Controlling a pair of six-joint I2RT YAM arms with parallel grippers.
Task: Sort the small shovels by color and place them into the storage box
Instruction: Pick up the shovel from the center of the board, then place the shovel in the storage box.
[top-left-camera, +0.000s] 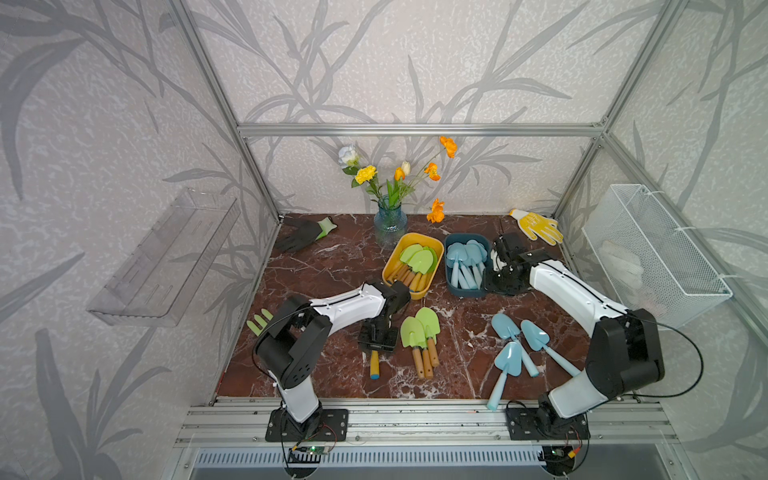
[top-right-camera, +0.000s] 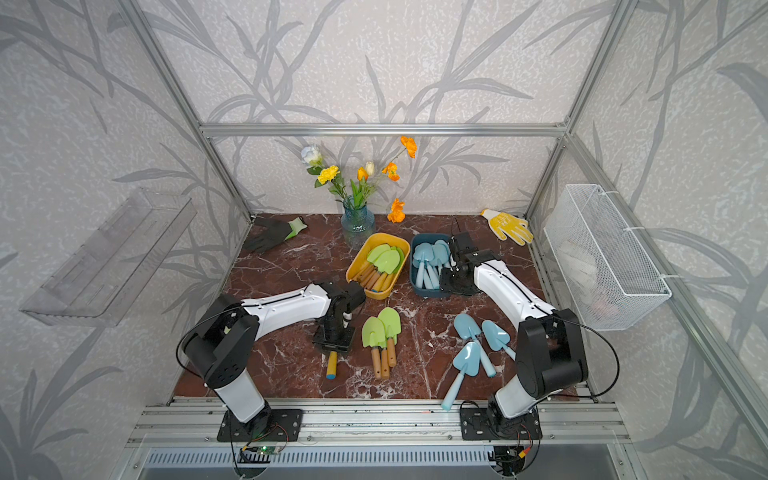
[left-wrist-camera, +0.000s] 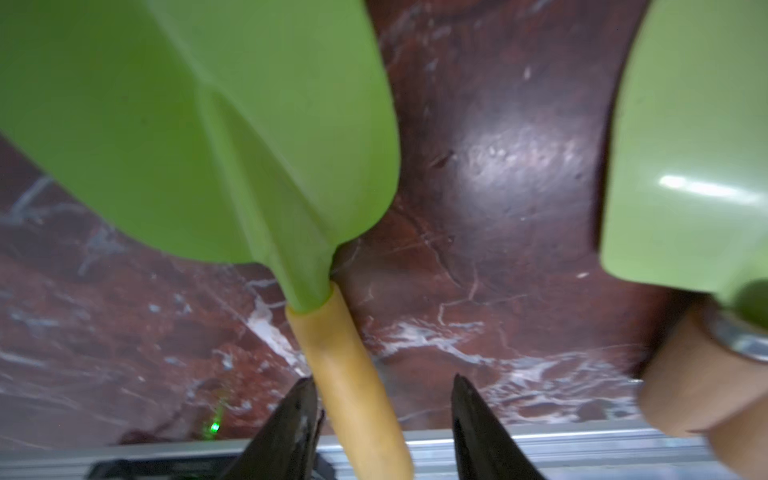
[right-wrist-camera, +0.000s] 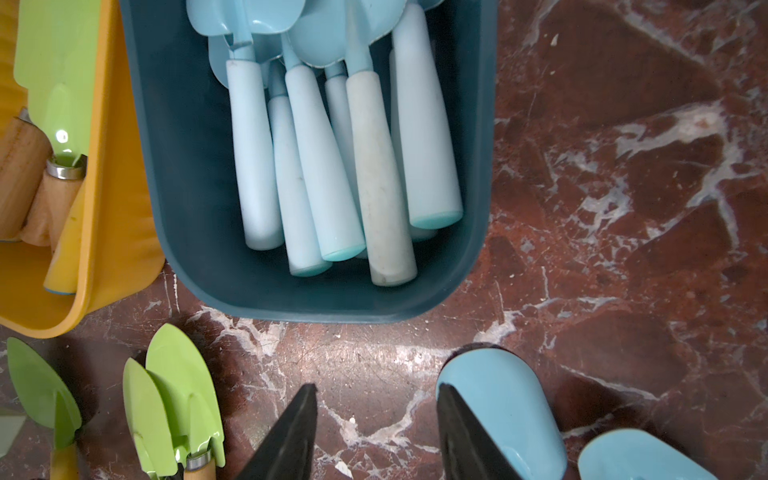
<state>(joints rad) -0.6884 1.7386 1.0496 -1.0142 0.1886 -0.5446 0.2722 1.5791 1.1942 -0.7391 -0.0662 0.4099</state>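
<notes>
While yellow box (top-left-camera: 390, 268) and blue box (top-left-camera: 465, 293) stood part-filled | green shovels (top-left-camera: 429, 322) and three blue shovels (top-left-camera: 509, 359) lay outside | left gripper (left-wrist-camera: 382, 378) sat loose astride a handle (left-wrist-camera: 353, 395); right gripper (right-wrist-camera: 376, 385) gaped empty.

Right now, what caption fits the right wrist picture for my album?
Open right claw hovers over the marble table, facing a dark blue box holding pale blue shovels.

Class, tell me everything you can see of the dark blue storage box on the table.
The dark blue storage box is a rounded-corner rectangular tub, matt and plastic-looking, open-topped, standing upright on the red marble tabletop. It holds a pile of pale blue shovels, handles toward the front edge. The yellow box stands close beside it; contact cannot be told. The right gripper, open, hangs close by.
</notes>
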